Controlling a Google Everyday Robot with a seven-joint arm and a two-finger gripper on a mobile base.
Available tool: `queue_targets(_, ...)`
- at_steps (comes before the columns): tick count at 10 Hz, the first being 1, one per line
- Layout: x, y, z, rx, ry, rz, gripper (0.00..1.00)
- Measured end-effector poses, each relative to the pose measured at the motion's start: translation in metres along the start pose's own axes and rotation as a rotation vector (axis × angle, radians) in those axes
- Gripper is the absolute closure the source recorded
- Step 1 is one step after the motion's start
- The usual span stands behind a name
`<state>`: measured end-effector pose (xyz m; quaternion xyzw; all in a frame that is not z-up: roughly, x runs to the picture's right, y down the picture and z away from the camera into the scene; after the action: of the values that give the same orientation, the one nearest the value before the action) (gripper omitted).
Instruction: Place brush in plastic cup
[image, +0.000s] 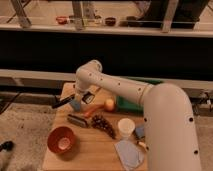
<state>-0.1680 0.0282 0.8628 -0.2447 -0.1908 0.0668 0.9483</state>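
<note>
Smooth white rounded arm (125, 91); dark jaws low over the board (95, 150).

White arm (122, 90) reaching out from the base (170, 132), wrist (87, 75) bent down, tool (84, 98) hanging low beneath it

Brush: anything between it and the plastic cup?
Yes. The gripper holds the brush at far left; a carrot and grapes lie on the board between it and the white plastic cup. Both are low, so a lifted carry likely clears.
</note>
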Motion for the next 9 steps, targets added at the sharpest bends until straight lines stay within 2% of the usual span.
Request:
queue_targets(7, 0.0049, 0.0015, 0.0080, -0.017, 0.010, 0.006, 0.99)
queue_targets(8, 0.0043, 0.0021, 0.0085, -0.021, 0.009, 0.002, 0.96)
queue_targets(9, 0.0038, 0.0026, 0.0085, -0.024, 0.010, -0.001, 0.87)
